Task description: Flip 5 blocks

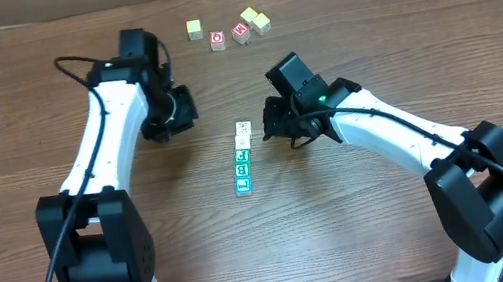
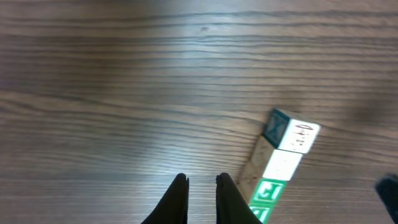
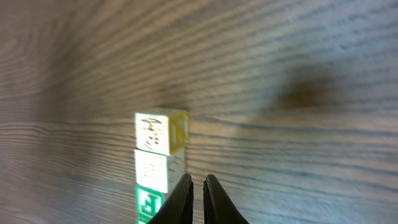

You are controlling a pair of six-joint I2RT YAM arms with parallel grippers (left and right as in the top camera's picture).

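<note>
surface: wood-grain table (image 1: 13, 108) | blocks (image 1: 242, 159) in row | left gripper (image 2: 201, 180), right gripper (image 3: 198, 180) both pinched together

Red cubes (image 1: 217, 40) (yellow ones (image 1: 194, 29) alongside) lie on table (image 1: 348, 237).

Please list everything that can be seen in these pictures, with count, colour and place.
table: one, brown wood grain, under everything
blocks: five, whitish, green and blue prints, one touching row in the middle
red-faced cubes: two, red on pale wood, far side
yellow-faced cubes: seemingly three, pale yellow, far side, flanking the red ones
arms: two, white with black joints, either side of the row
left hand: one, black, shut and empty, left of the row
right hand: one, black, shut and empty, right of the row
</note>
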